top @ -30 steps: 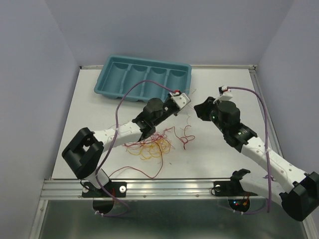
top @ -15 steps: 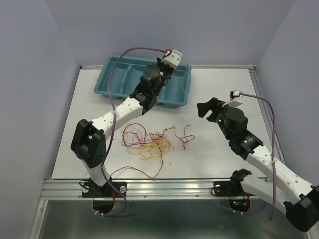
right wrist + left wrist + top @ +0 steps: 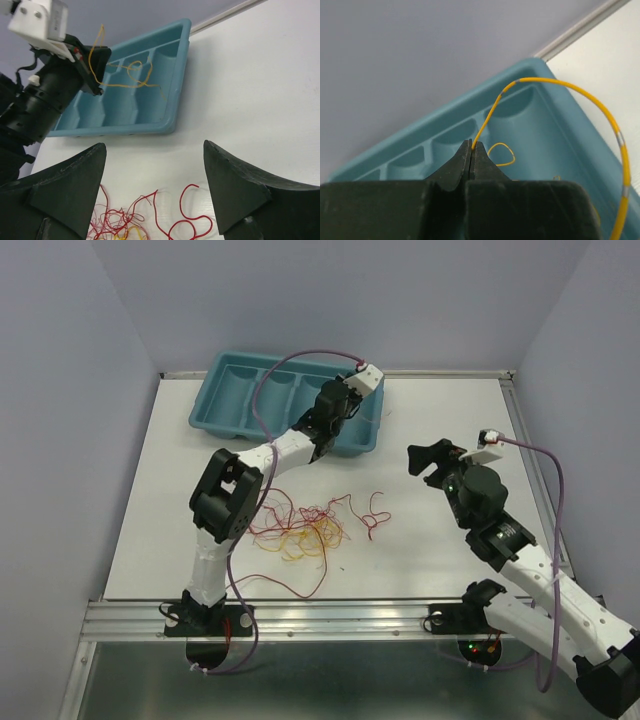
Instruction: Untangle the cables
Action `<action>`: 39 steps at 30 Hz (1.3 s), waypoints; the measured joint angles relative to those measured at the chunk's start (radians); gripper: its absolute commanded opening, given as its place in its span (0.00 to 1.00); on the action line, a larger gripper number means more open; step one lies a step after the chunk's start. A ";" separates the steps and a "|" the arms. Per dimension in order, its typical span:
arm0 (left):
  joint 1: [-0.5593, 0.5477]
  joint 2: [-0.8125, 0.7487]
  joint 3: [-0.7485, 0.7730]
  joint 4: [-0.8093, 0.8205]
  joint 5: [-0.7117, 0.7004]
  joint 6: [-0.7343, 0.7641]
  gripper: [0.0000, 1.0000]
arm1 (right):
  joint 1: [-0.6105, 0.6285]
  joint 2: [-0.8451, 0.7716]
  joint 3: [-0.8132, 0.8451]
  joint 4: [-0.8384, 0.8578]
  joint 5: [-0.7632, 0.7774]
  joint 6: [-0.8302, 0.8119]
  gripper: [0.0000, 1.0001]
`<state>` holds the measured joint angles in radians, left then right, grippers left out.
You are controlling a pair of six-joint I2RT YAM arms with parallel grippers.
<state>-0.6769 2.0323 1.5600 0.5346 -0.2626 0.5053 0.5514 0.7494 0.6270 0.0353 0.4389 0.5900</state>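
A tangle of thin red, dark red, orange and yellow cables (image 3: 300, 525) lies on the white table, also low in the right wrist view (image 3: 120, 220). One curly red cable (image 3: 375, 512) (image 3: 192, 210) lies apart to its right. My left gripper (image 3: 345, 405) (image 3: 471, 145) (image 3: 100, 70) hangs over the teal tray's right end, shut on a yellow cable (image 3: 560, 85) (image 3: 125, 85) that loops down into the tray. My right gripper (image 3: 432, 455) (image 3: 154, 146) is open and holds nothing, above the table right of the red cable.
The teal compartment tray (image 3: 230, 410) (image 3: 555, 135) (image 3: 165, 125) stands at the back of the table. A long red strand (image 3: 290, 585) trails from the tangle toward the front metal rail (image 3: 330, 615). Purple arm cables arc over both arms.
My left gripper has carried the yellow cable from just in front of the tray's right end to over the tray. My right gripper has opened and shifted slightly to the right.
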 measured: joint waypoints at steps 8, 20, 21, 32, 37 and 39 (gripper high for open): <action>0.069 0.074 -0.011 -0.017 0.060 -0.027 0.00 | 0.000 0.031 0.000 0.000 0.000 0.010 0.84; 0.078 0.077 -0.029 -0.140 0.385 -0.099 0.00 | 0.000 0.053 0.000 0.002 -0.001 0.010 0.84; 0.079 0.081 -0.014 -0.159 0.389 -0.105 0.00 | 0.000 0.053 0.000 0.002 -0.001 0.010 0.84; 0.105 0.198 0.232 -0.472 0.404 -0.176 0.20 | 0.000 0.048 0.000 0.002 -0.001 0.010 0.84; 0.122 0.233 0.309 -0.607 0.407 -0.198 0.46 | 0.000 0.048 0.000 0.002 -0.002 0.010 0.84; 0.123 0.233 0.315 -0.626 0.406 -0.201 0.49 | 0.000 0.048 0.000 0.002 -0.002 0.010 0.84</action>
<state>-0.5537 2.2654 1.8748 -0.0910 0.1429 0.3038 0.5514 0.7975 0.6266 0.0372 0.4366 0.5995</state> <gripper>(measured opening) 0.442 0.839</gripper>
